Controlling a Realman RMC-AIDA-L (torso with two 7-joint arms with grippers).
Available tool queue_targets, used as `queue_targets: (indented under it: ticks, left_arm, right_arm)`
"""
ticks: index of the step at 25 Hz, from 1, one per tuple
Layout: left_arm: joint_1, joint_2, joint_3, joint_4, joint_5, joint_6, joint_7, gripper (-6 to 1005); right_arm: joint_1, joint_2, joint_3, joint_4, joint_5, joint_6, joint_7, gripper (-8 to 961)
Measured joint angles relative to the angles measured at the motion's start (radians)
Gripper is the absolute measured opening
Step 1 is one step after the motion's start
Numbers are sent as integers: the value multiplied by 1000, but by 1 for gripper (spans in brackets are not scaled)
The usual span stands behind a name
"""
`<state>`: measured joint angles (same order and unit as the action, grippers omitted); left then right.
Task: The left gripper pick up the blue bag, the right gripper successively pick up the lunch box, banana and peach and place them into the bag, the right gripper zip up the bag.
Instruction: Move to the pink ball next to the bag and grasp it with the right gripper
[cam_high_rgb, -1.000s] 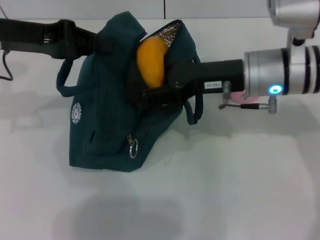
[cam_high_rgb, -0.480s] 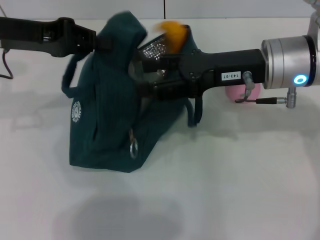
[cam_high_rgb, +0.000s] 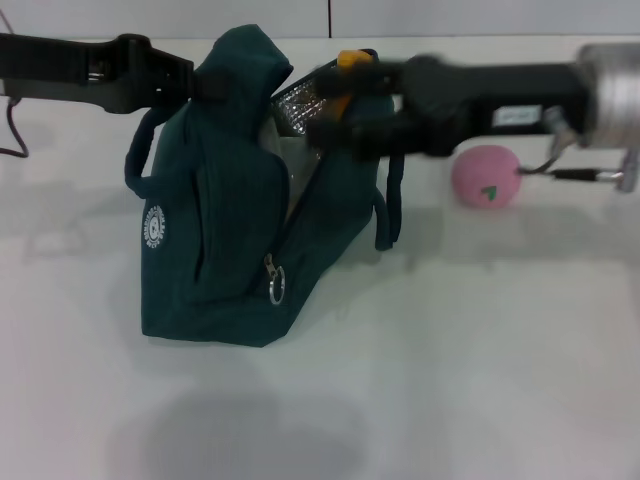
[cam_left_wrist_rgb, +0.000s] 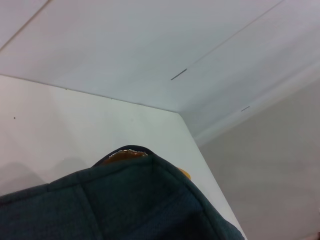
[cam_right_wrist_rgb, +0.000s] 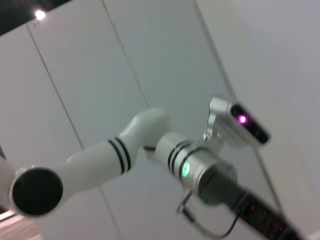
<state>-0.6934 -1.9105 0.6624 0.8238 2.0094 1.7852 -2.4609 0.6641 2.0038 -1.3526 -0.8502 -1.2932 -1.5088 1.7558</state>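
The blue bag stands on the white table, one edge of its top pinched in the left gripper, which holds that edge up. At the bag's open mouth, the right gripper hovers over the silver lining; its jaws are apart. A bit of the banana shows just behind them. The peach sits on the table beside the bag, under the right arm. A pale wall rises behind the bag.

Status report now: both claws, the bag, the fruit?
Left claw holds blue bag open. Right claw at bag mouth, banana going in. Peach waits on table.
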Motion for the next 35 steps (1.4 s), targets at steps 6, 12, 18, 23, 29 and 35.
queue_targets:
  ticks: [6,12,18,23,29,35]
  left_arm:
    - [-2,-2,-1,0,-3,-1,0,72]
    - [-6,-7,-1,0,-3,-1,1,72]
    - [-12,-11,1,0,-3,0,1,73]
    - [-13,-11,1,0,-3,0,2,74]
    - [-15,-12,3,0,-3,-1,3,74]
    - [-23,-12,5,0,-3,-1,4,75]
  right_arm:
    - [-105,-8,204,-155,-136,23,68,858]
    - [-128,-25,359,-289,-384,40,230,857]
    - [-90,-66,400,-298,-618,74,341,855]
    - [16,-80,392,-271,-903,71,492,847]
    - [173,-58,392,-121,-1132,75,574,838]
    - [246,-31,390,9,-1211,154,577,829]
